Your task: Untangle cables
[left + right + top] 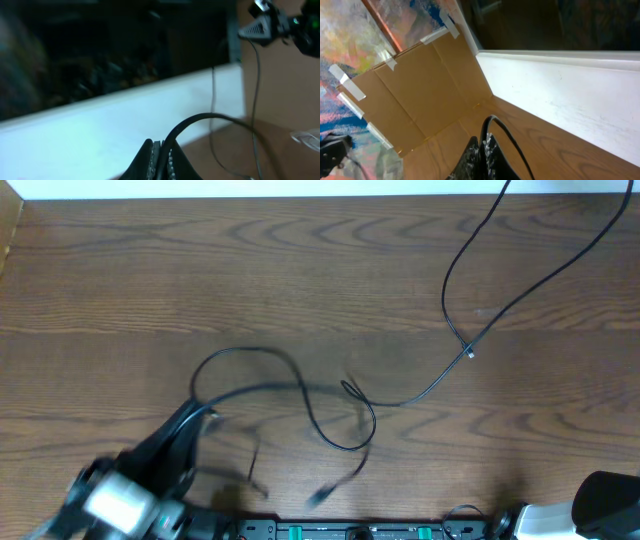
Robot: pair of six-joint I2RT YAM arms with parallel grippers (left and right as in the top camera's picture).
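The thin black flexible cables [245, 350] loop across the middle of the brown wooden desk [300, 270], pinched by the closed left claw [206, 416] at 8 o'clock and the closed right claw [482, 143] held high beyond 1 o'clock, probably to pull them apart.

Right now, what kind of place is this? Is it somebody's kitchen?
Probably not a kitchen. It looks like a robot test bench: a wooden table with a taped cardboard wall at its side, a robot arm reaching in, and thin black cables lying on the table.

Matt wood-grain table [300, 260], smooth thin black cables [445, 298], matt brown cardboard wall [430, 85]
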